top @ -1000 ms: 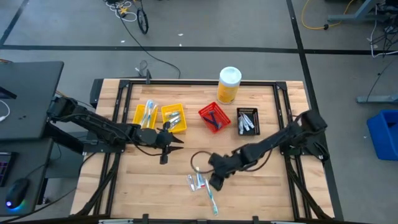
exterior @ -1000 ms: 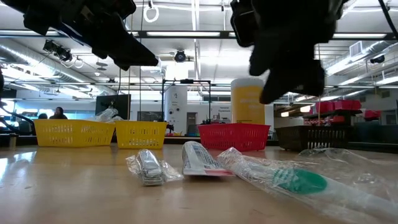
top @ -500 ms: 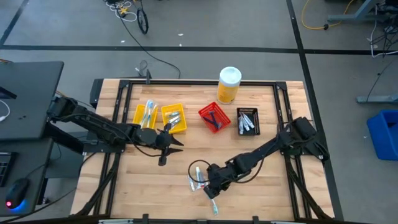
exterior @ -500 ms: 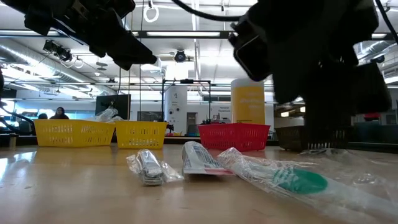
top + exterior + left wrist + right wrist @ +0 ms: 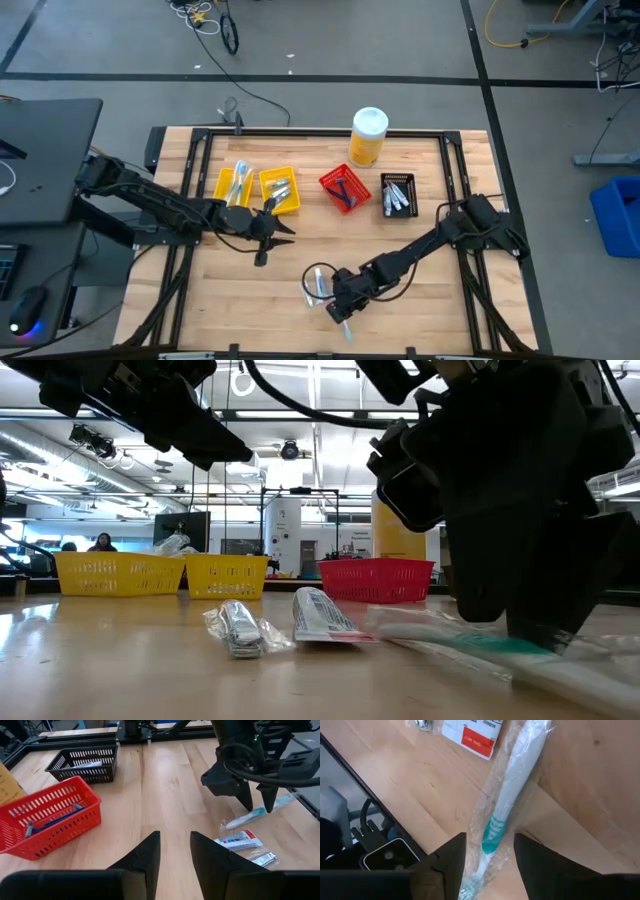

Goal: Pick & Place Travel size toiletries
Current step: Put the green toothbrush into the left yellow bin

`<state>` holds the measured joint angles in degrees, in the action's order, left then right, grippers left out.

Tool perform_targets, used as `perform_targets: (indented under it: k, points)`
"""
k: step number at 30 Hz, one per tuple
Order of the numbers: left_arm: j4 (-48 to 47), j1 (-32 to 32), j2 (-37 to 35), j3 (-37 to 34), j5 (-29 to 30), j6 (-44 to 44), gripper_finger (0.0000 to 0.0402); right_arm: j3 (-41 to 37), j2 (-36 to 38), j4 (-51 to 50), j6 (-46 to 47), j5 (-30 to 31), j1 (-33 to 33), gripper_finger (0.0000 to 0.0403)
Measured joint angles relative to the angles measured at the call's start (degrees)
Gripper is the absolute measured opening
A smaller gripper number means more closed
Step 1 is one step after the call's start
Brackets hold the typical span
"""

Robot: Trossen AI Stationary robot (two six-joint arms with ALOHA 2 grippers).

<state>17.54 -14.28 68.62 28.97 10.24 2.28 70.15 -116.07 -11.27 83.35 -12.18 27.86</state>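
Three toiletries lie near the table's near edge: a silvery packet (image 5: pixel 308 291), a white toothpaste tube (image 5: pixel 321 286) and a white-and-teal toothbrush in a clear wrapper (image 5: pixel 344 326). My right gripper (image 5: pixel 339 310) is open and low over the toothbrush. In the right wrist view its fingers stand on either side of the handle (image 5: pixel 506 815). In the low view the packet (image 5: pixel 238 628) and tube (image 5: pixel 322 617) lie flat on the wood beside it. My left gripper (image 5: pixel 276 232) hangs open above the table's middle left, holding nothing. My right gripper (image 5: pixel 490 836) comes down from above with its fingers across the toothbrush handle, one on each side. Whether a fingertip (image 5: pixel 540 636) touches the clear wrapper I cannot tell. The toothbrush lies flat on the table.
Along the far side stand two yellow bins (image 5: pixel 236 185) (image 5: pixel 280 189), a red bin (image 5: pixel 343 189) and a black bin (image 5: pixel 398 194), each with items inside. A tall yellow canister with a white lid (image 5: pixel 368 136) stands behind them. Bare wood lies between the bins and the loose items.
My right gripper has moved toward the table's near edge and down, from above the tube onto the toothbrush, and now straddles it with the fingers still open. The left arm has kept still. The packet and tube have not shifted.
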Motion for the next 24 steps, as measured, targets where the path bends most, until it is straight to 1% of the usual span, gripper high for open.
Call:
perform_targets:
  k: [4,8,12,15,20,22,24]
  points:
    - [0.00,0.00,0.00,-0.01,0.00,-0.04,0.0114,0.02,0.00,-0.07,-0.82,2.76,0.13,0.0174]
    - [0.00,0.00,0.00,0.00,0.00,0.09,0.0114,0.07,-0.04,-0.58,-2.93,6.05,0.11,0.0157]
    - [-0.03,0.00,0.00,-0.02,0.00,0.15,0.0114,0.09,-0.04,-1.27,-5.26,8.58,0.09,0.0122]
    - [-0.04,0.00,0.00,-0.02,0.00,0.20,0.0114,0.09,-0.09,-1.68,-6.88,10.62,0.04,0.0087]
    - [-0.05,0.00,0.00,0.00,0.00,0.22,0.0114,0.07,-0.13,-1.71,-9.71,11.59,-0.32,0.0029]
    - [-0.05,0.00,0.00,-0.02,0.00,0.22,0.0114,0.07,-0.13,-1.61,-11.23,11.11,-0.61,0.0016]
    - [-0.05,0.00,0.00,0.00,0.00,0.24,0.0114,0.07,-0.13,-1.60,-12.80,9.92,-1.18,0.0015]
